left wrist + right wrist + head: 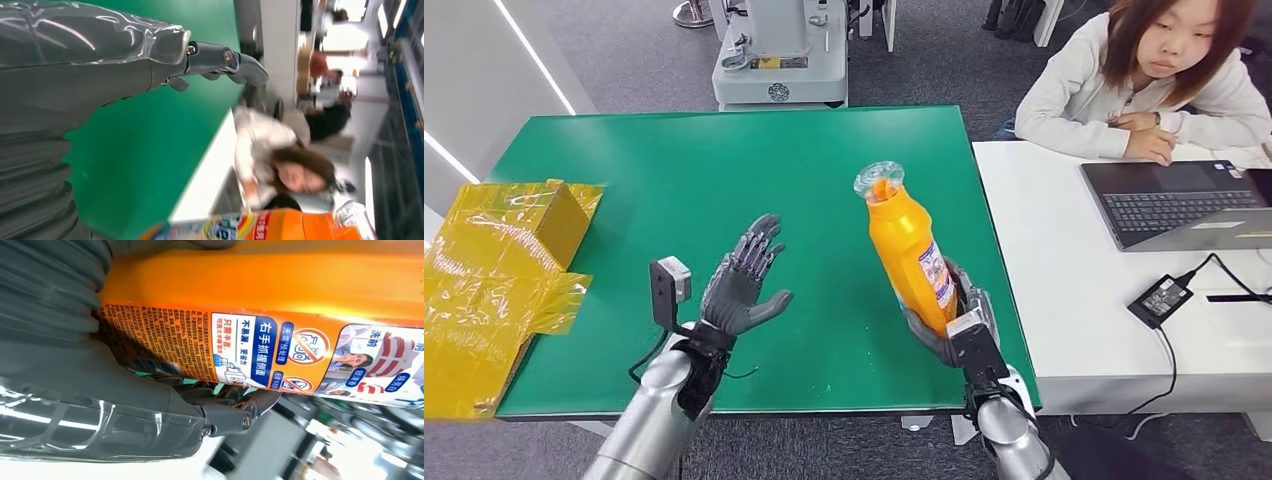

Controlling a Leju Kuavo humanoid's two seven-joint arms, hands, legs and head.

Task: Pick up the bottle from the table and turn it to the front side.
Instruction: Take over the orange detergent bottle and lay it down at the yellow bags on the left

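Note:
An orange bottle point(908, 250) with a clear plastic-wrapped cap is lifted above the green table point(724, 170), tilted a little to the left. My right hand point(954, 325) grips it around the lower body. In the right wrist view the bottle point(280, 300) shows a label with printed text and pictures, and my right hand's fingers point(230, 412) wrap around it. My left hand point(742, 280) hovers over the table to the left of the bottle, fingers spread, holding nothing. The left wrist view catches the bottle point(280, 226) lying along the picture's edge beyond my left hand point(100, 65).
A crumpled yellow bag and box point(494, 270) lie at the table's left edge. A white desk point(1084, 300) adjoins on the right with a laptop point(1184, 205) and a power adapter point(1160, 298). A person point(1144, 80) sits behind it. A grey machine point(779, 55) stands beyond the table.

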